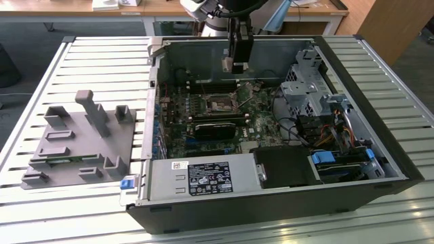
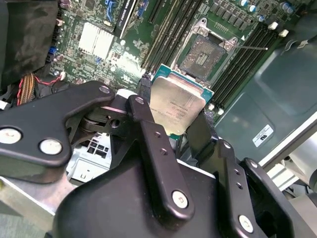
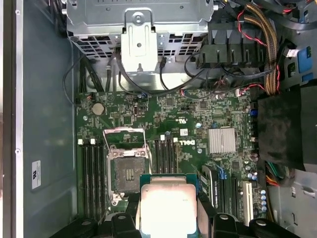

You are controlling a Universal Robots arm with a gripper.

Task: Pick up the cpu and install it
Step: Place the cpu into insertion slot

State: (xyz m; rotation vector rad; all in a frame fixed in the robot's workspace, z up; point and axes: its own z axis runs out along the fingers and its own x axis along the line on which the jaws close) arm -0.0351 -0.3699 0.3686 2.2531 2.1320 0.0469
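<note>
The cpu (image 2: 177, 105), a flat square chip with a silvery top plate and a thin green rim, is clamped by its edges between my black fingers (image 2: 147, 126). My gripper (image 2: 173, 119) is shut on it. In the first wrist view the cpu (image 3: 167, 208) hangs just beside the open socket (image 3: 127, 171), whose metal frame is raised; the same socket (image 2: 205, 52) lies beyond the chip in the second wrist view. From outside, my gripper (image 1: 235, 65) hovers inside the open computer case, above and behind the socket (image 1: 220, 105) on the green motherboard (image 1: 261, 129).
A grey holder (image 1: 74, 147) with a green memory stick (image 1: 64, 160) lies on the slatted table at the exterior view's left. Inside the case are a black card (image 1: 217, 127), a metal drive cage (image 1: 305, 91), cable bundles (image 1: 332, 134) and the power supply (image 1: 203, 178).
</note>
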